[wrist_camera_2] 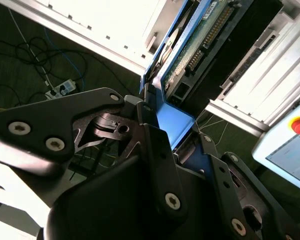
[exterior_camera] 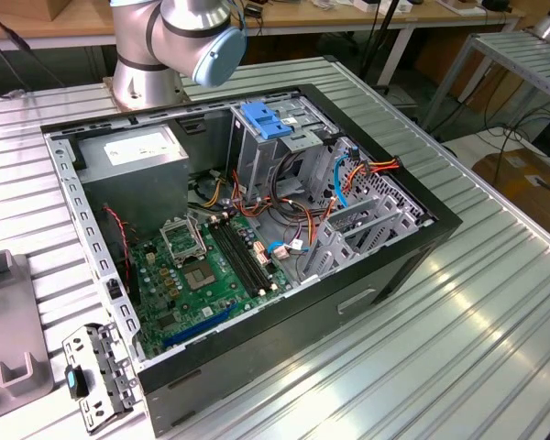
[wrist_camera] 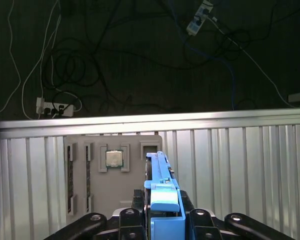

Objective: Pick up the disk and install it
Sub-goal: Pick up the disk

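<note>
In both wrist views my gripper (wrist_camera: 162, 212) is shut on the disk (wrist_camera: 161, 192), its black fingers (wrist_camera_2: 157, 150) pressing on either side of the bright blue carrier. In the second wrist view the disk (wrist_camera_2: 200, 40) runs away from the jaws, showing a green circuit board with a dark connector, and its blue end (wrist_camera_2: 172, 122) sits between the pads. The first wrist view looks along the disk's thin edge, held above the ribbed metal table (wrist_camera: 240, 165). In the exterior view the open computer case (exterior_camera: 412, 252) lies on that table.
A tall grey drive cage with a blue latch plate (exterior_camera: 266, 119) stands inside the case beside the motherboard (exterior_camera: 202, 266). A grey fixture (wrist_camera: 85, 185) holds a small square chip (wrist_camera: 113, 159). The arm's base (exterior_camera: 147, 64) stands behind the case. Cables lie on the floor.
</note>
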Robot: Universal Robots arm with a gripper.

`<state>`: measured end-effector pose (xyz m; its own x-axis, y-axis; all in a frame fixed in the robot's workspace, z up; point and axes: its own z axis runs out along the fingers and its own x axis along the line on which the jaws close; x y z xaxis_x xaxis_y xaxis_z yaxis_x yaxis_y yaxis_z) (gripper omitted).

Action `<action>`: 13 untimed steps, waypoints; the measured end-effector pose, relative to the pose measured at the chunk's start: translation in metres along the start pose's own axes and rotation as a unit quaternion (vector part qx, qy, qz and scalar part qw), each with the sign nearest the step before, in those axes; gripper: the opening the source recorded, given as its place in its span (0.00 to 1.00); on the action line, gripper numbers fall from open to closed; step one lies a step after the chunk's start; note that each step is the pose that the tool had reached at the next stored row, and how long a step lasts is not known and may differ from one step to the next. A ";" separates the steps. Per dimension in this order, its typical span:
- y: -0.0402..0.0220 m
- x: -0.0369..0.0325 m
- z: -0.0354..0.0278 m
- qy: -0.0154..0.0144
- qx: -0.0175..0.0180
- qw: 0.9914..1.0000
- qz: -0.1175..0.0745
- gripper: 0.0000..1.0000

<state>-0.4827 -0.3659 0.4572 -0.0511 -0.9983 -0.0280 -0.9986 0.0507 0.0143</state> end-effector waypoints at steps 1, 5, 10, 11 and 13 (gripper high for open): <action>0.0000 0.0000 -0.0006 0.000 0.000 1.000 0.000 0.37; 0.0001 -0.0001 -0.0035 0.000 0.000 1.000 0.000 0.37; 0.0001 -0.0002 -0.0080 0.000 -0.001 1.000 0.000 0.37; 0.0001 -0.0003 -0.0088 0.000 -0.001 1.000 0.000 0.37; 0.0001 -0.0003 -0.0103 0.000 -0.001 1.000 0.000 0.37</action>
<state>-0.4827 -0.3659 0.4675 -0.0512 -0.9983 -0.0279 -0.9986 0.0507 0.0157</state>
